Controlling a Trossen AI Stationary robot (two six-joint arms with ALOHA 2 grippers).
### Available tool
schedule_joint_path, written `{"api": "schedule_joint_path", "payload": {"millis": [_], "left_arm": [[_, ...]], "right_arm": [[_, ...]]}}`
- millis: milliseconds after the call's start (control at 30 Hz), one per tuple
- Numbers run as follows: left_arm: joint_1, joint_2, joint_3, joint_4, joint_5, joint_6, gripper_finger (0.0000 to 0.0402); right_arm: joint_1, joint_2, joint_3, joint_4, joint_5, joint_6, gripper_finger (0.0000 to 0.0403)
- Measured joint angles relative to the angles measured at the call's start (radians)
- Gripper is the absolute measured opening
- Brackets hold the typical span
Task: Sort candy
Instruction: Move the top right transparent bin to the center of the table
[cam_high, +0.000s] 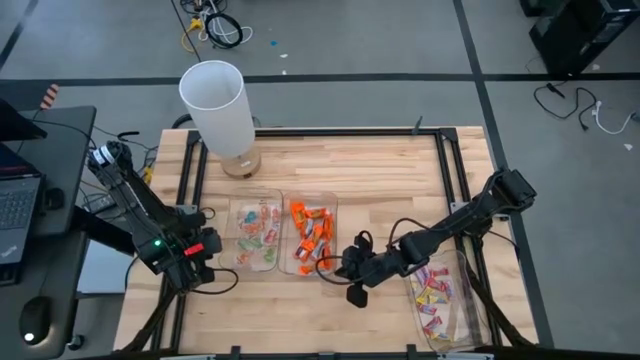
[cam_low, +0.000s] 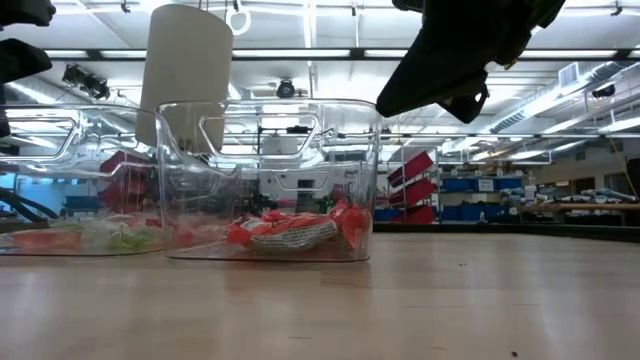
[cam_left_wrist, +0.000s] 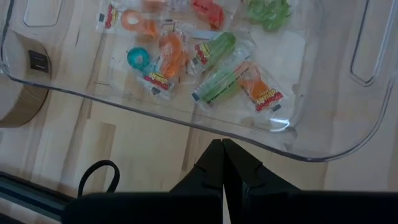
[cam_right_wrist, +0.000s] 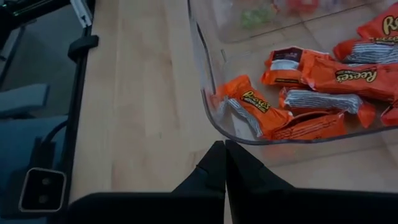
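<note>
The empty, closed right gripper (cam_high: 352, 283) hovered lower centre, nearest the orange candy (cam_high: 310, 232) lying just upper left.

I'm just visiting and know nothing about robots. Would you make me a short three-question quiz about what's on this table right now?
1. True or false: the right gripper is holding an orange-wrapped candy.
2. Which clear rectangular plastic tray holds the orange-wrapped candies? A) the middle tray B) the left tray C) the tray at the table's right edge
3. Fill in: the tall white cylinder stands at the table's ____ edge, to the left of the middle.

Key:
1. False: its fingers are shut and empty, just outside the middle tray.
2. A
3. Far (back) edge.
</note>
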Motion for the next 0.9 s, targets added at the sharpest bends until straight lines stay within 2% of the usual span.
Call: {"api": "schedule_joint_path", "payload": {"millis": [900], "left_arm": [[0.000,0.000,0.000,0.025,-0.002,-0.046,0.0000]], "right_arm": [[-0.009,0.000,0.000,-0.049,0.078,0.053,0.0000]]}}
